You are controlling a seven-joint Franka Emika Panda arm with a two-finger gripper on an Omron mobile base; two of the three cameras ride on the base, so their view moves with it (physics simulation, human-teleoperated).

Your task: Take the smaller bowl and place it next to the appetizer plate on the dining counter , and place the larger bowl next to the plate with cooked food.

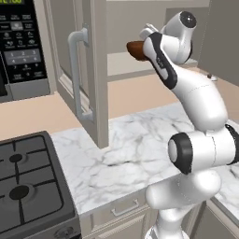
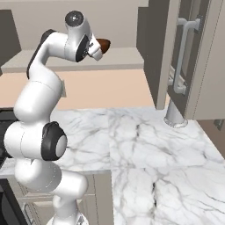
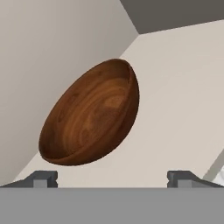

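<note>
We see a white, grey-veined marble countertop (image 1: 126, 154) beside a black gas stove (image 1: 28, 186) with round burners. A black microwave keypad (image 1: 21, 46) sits above left. A beige cabinet door (image 1: 95, 70) with a curved grey handle (image 1: 74, 70) stands open over the counter. A grey drawer pull (image 1: 124, 209) shows below.

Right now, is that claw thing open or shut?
Open: the end effector has its two fingertips spread wide, with the brown bowl ahead, ungripped.
</note>
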